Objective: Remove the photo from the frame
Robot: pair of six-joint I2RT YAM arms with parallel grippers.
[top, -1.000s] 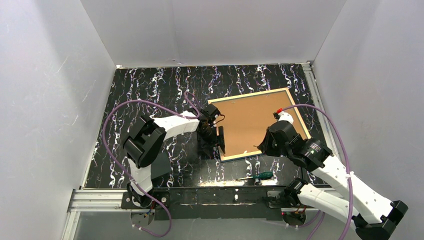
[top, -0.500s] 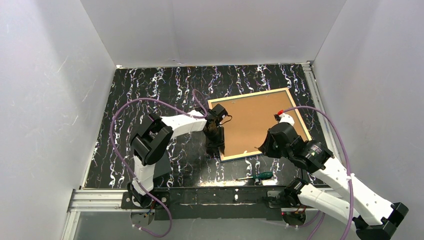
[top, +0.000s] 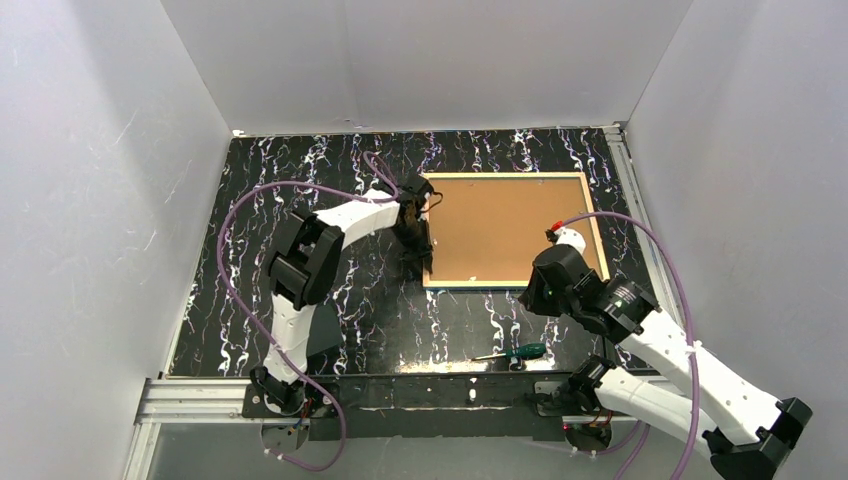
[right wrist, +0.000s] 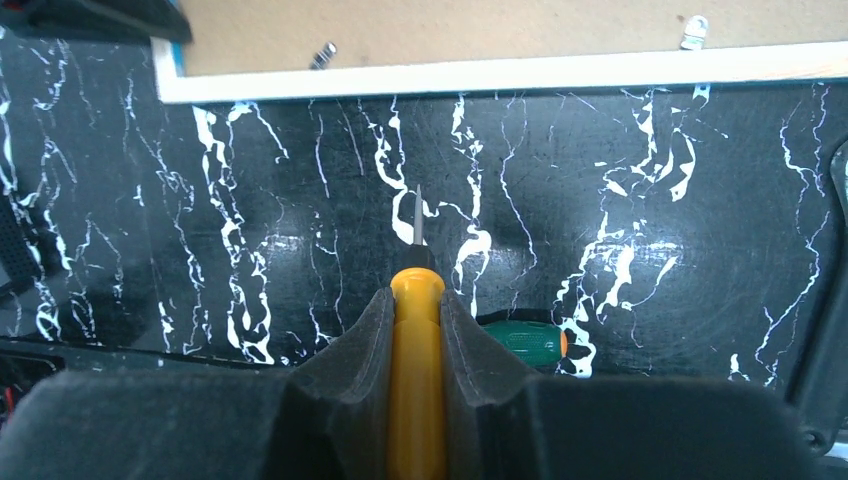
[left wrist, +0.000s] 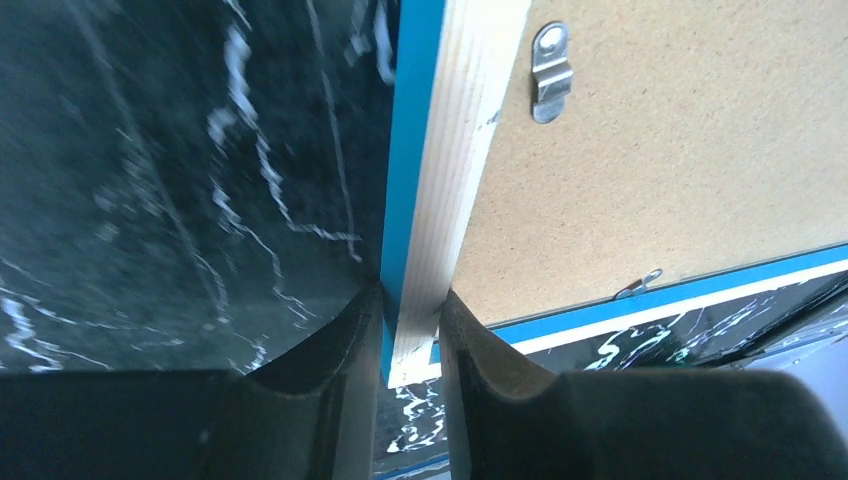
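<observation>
The frame (top: pixel 505 284) lies face down on the black marbled table, its light wood back up and a blue edge showing along its left rail (left wrist: pixel 455 150). A brown backing board (top: pixel 505 228) fills it, held by small metal tabs (left wrist: pixel 550 72). The photo is hidden beneath that board. My left gripper (top: pixel 420 240) is shut on the frame's left rail near the near-left corner, one finger on each side (left wrist: pixel 410 305). My right gripper (top: pixel 532 288) hovers just in front of the frame's near rail (right wrist: pixel 500 75), shut on a yellow-handled screwdriver (right wrist: pixel 415 380) whose tip points at the frame.
A green-handled screwdriver (top: pixel 525 351) lies on the table near the front edge, below my right gripper (right wrist: pixel 525 342). Grey walls close in the table on three sides. A metal rail (top: pixel 640 230) runs along the right edge.
My left gripper has closed on the frame's left rail and moved toward the back. The frame has swung clockwise from tilted to square with the table. The right arm has barely moved.
</observation>
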